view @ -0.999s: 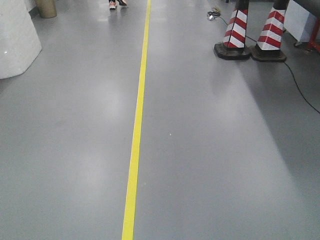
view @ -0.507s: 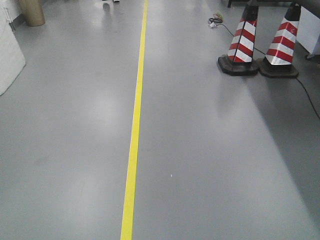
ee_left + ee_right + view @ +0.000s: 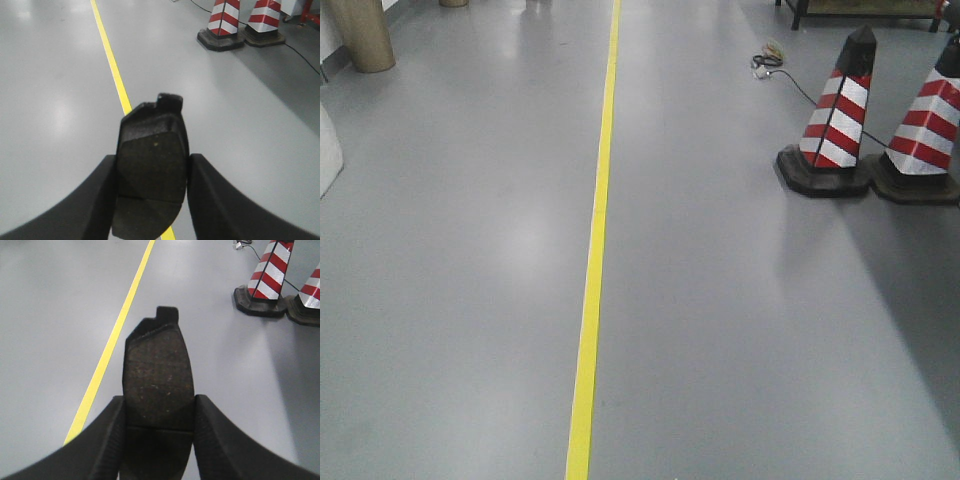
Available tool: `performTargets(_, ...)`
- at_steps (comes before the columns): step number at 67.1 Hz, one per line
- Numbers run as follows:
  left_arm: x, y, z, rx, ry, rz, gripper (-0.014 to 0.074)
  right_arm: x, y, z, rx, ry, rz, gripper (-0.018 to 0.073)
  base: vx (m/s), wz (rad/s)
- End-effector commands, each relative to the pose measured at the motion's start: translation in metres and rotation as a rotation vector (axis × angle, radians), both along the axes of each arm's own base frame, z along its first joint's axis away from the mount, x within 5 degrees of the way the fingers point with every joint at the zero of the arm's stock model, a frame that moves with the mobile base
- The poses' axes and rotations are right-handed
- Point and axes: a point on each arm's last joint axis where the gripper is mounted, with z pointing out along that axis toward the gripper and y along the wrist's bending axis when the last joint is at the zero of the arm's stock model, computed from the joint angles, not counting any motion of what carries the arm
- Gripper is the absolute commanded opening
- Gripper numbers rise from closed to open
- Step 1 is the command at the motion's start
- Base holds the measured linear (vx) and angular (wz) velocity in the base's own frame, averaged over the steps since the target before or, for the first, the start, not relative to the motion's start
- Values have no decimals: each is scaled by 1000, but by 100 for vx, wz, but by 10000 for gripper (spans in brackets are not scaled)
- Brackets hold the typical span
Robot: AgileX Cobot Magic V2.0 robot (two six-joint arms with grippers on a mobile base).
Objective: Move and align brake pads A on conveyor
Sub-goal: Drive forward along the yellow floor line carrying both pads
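Left gripper closed and empty, above yellow floor line; right gripper likewise closed and empty.

Far right of the yellow line, I note the second cone cropped by the frame edge. Left of the line, the tan cylinder loses its top. The left gripper's closed fingers hide a stretch of the line; the right gripper's closed fingers run off-frame at their lower end.
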Motion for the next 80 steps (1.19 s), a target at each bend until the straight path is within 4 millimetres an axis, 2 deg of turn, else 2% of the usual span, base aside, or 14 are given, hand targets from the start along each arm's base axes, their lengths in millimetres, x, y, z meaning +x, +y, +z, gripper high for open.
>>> performTargets(1,2,-1,15,-28,-96,-9,-6,3,0,18,-4,-121,-3,-7,84,3)
performTargets(43,2,-2,15,-30,-95,-10,-6,3,0,18,-4,-121,-3,-7,82,0)
performTargets(80,2,-2,15,-34,-95,-13,-6,3,0,18,-4,-121,-3,-7,68,-3)
